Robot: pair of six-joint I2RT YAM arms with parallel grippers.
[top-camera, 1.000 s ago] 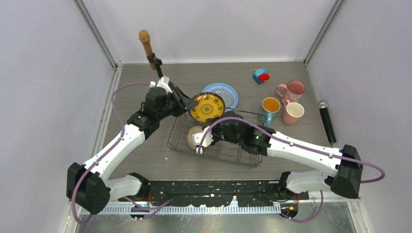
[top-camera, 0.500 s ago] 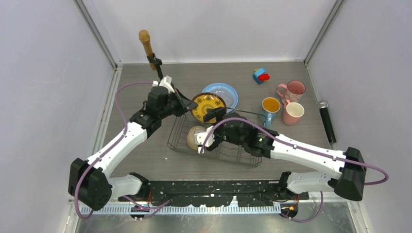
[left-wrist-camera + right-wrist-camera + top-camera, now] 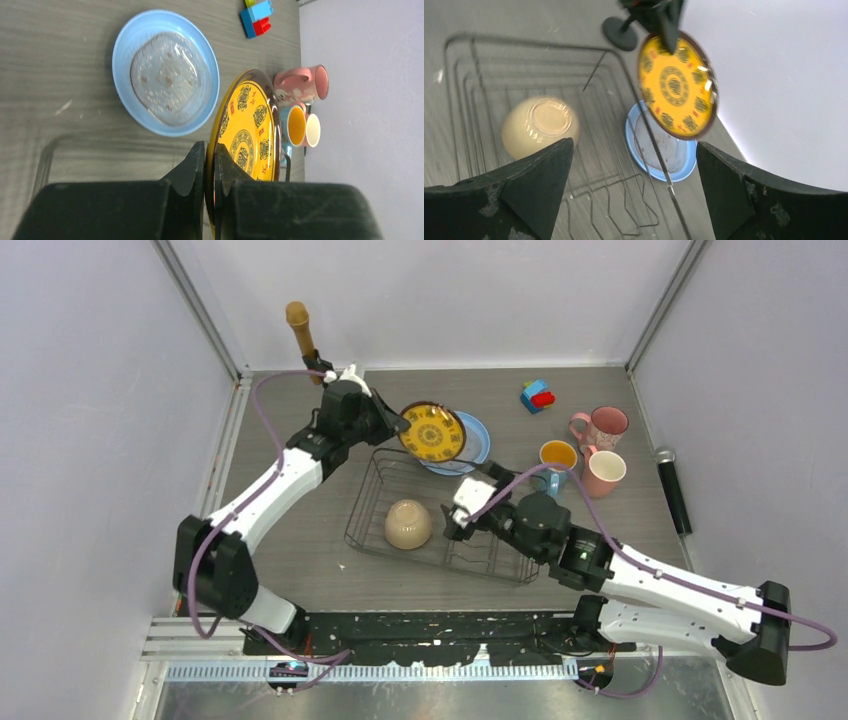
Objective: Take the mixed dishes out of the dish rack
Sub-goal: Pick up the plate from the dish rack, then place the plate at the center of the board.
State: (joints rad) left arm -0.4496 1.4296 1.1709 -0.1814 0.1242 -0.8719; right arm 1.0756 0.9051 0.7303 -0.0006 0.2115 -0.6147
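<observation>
Top: left gripper [image 3: 395, 425] pinched yellow plate [image 3: 432, 432] by its rim, lifted clear of dish rack [image 3: 365, 530], above blue plate [image 3: 478, 440]; mugs [image 3: 557, 458] already out. Left wrist: same rim pinch. Right wrist: right gripper [image 3: 634, 144] spread wide, empty; upturned beige bowl [image 3: 540, 125] the last dish in the rack.

- right hand [image 3: 634, 145]: fingers spread wide
- beige bowl [image 3: 540, 127] upside down in dish rack [image 3: 469, 75]
- yellow plate [image 3: 676, 85] tilted, rim pinched by left hand [image 3: 668, 30]
- blue plate [image 3: 674, 156] on bench behind

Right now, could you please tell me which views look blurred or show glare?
Top external: sharp, evenly lit. Left wrist: left gripper close up is dark and soft. Right wrist: dish rack wires smeared, a glint on the yellow plate rim.
</observation>
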